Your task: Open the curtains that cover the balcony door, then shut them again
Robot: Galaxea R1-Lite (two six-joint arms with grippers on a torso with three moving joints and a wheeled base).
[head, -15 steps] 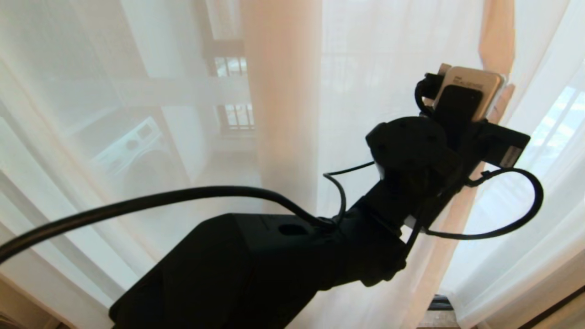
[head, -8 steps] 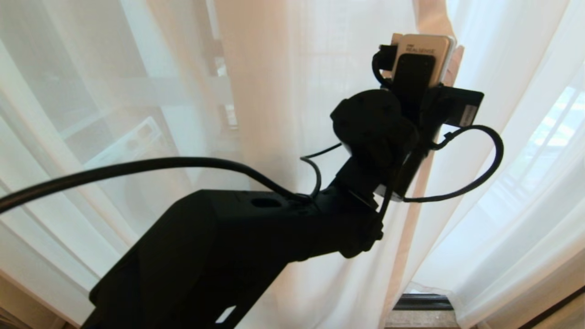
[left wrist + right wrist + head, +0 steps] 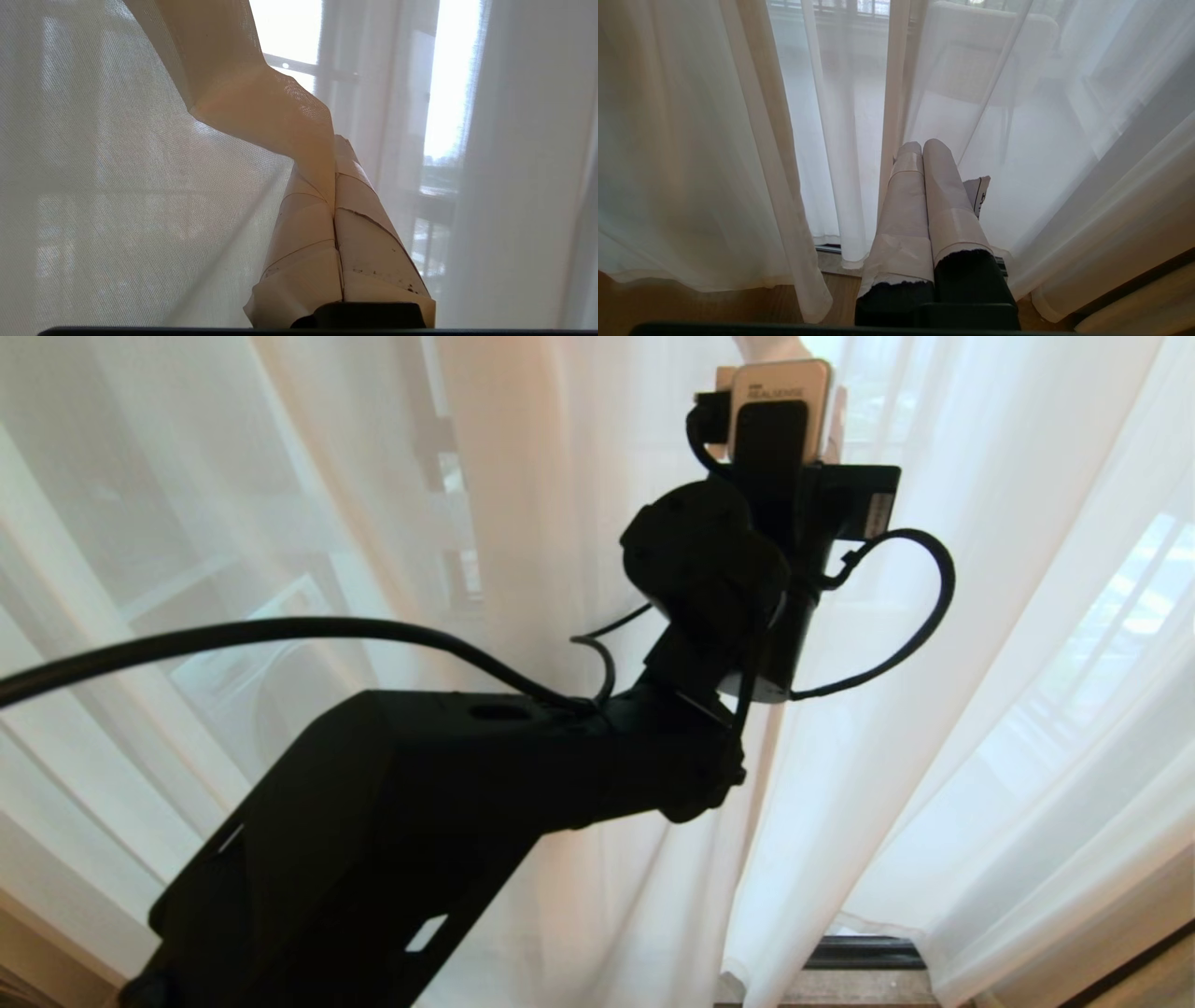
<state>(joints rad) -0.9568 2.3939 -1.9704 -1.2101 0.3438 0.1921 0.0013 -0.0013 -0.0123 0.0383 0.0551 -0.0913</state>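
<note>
Left hand (image 3: 334, 212) clenched on a fold of the curtains (image 3: 980, 644), upper centre of frame, dragging sideways. Opening or closing stroke, hard to tell. Next: let go of the curtain. Right hand (image 3: 924, 154) pressed closed, idle, low before the sheers.

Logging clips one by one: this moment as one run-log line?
left gripper: shut on curtain edge | right gripper: shut, idle, low | curtains: gap at floor

Left hand (image 3: 334, 186) pinches a fold of the curtains (image 3: 523, 476), fabric pressed on both sides of it. Only gap: low, right of that fold, where the dark door sill (image 3: 864, 954) shows. Right hand (image 3: 922, 154) sits close against hanging folds.
</note>
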